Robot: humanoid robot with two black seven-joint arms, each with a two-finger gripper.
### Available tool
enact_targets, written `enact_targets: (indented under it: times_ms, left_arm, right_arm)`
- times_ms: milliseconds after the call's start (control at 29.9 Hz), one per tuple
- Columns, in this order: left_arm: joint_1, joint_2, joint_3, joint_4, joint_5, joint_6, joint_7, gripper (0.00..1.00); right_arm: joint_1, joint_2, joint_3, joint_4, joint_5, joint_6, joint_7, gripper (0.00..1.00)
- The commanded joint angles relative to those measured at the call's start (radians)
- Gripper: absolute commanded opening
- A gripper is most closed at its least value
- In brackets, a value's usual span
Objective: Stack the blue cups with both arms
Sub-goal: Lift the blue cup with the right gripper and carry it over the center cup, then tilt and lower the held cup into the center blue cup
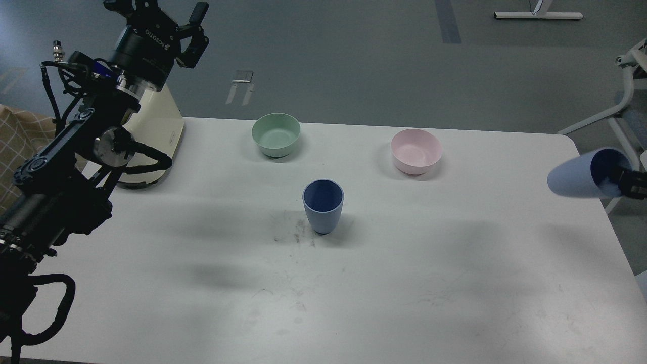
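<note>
1. Head view: one blue cup stands upright mid-table.
2. Second cup lies tilted at 3 o'clock, right hand clamped on its rim.
3. Left hand, 10 o'clock, fingers apart.
4. Green bowl and pink bowl sit toward 12.

White table, scuffed with dark marks near its middle. Standing upright on it: a blue cup at centre, a mint-green bowl behind it, a pink bowl to the right, and a cream appliance at the back-left corner.
</note>
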State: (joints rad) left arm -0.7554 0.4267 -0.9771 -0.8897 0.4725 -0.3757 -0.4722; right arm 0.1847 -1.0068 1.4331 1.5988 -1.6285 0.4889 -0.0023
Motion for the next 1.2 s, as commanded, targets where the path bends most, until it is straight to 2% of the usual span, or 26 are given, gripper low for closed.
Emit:
enact_targets:
  times_ms: [0,167,568,802,1169]
  left_arm:
    - [-0.001,0.0,0.0,0.0,0.0,0.0,0.0,0.98]
    - [-0.001,0.003,0.0,0.0,0.0,0.0,-0.002,0.98]
    - [-0.004,0.003,-0.002,0.0,0.0,0.003,-0.002,0.98]
    - [-0.013,0.01,-0.002,-0.008,0.0,0.003,-0.002,0.98]
    - [-0.012,0.006,-0.002,-0.008,0.0,0.003,-0.002,0.98]
  right_arm:
    - [0.191,0.072,-0.101,0.001,0.009,0.0,-0.005,0.0]
    - [0.526,0.198,-0.411,-0.025,0.007,0.0,-0.045,0.0]
    - [0.962,0.578,-0.88,-0.235,0.01,0.0,-0.059,0.0]
    - [0.961,0.683,-0.925,-0.254,0.012,0.0,-0.067,0.0]
    - [0.909,0.66,-1.016,-0.25,0.018,0.0,-0.067,0.0]
